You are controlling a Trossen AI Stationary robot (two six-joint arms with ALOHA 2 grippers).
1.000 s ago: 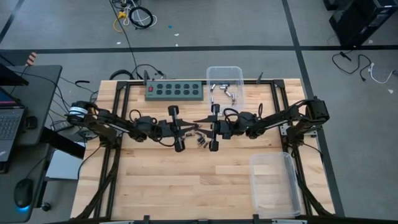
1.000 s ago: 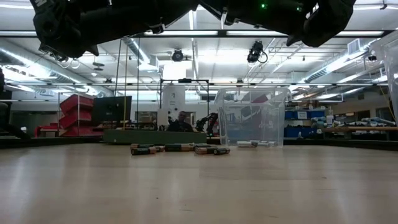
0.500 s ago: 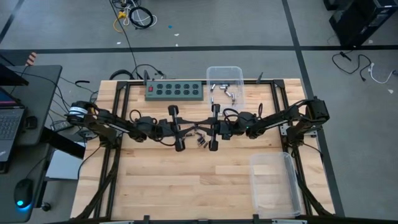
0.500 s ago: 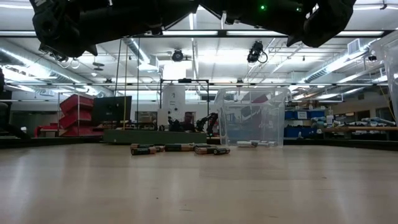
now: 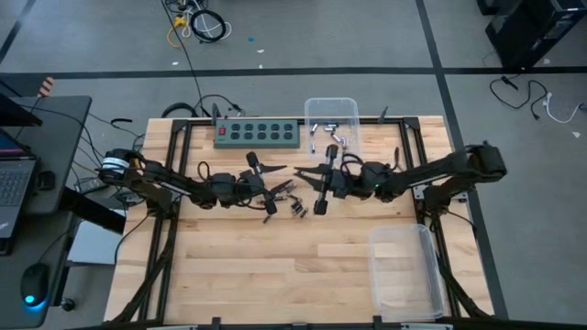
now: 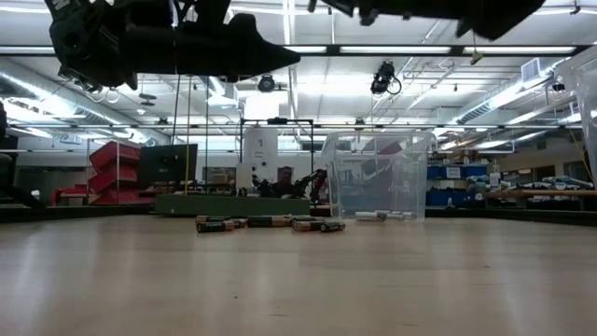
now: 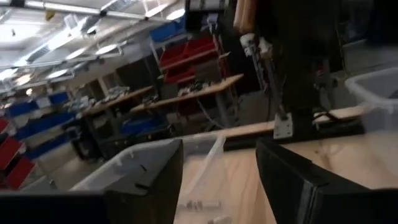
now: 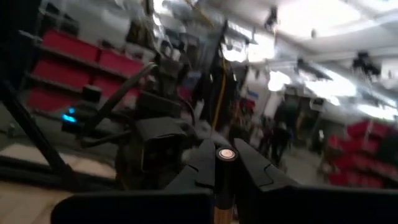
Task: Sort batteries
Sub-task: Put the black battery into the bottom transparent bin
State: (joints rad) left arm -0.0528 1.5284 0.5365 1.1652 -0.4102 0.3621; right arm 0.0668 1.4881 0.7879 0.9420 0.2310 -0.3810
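We see the right gripper (image 8: 224, 163) with its two dark fingers pressed against a small battery (image 8: 224, 180), whose silver end cap points at the camera in the right wrist view. In the high view this right gripper (image 5: 303, 172) sits near the middle of the frame, above the wooden table (image 5: 238, 275). Just to its left, the left gripper (image 5: 279, 171) points toward it, and the two tips are close but apart. In the left wrist view the left gripper (image 7: 219, 171) has its fingers (image 7: 291, 177) spread wide with nothing between them. The other batteries (image 5: 295, 207) lie in a small dark bunch on the table, just below the two grippers in the high view. In the low view they make a short row (image 6: 269, 224) in the middle of the frame, lying flat on the wood. Behind them, to the right, stands a clear bin (image 6: 378, 177), and it seems to have a few small cells inside, though they are too tiny to be sure. A green power strip (image 5: 258, 134) lies at the upper left of the table. A second clear bin (image 5: 404, 271) sits at the lower right.
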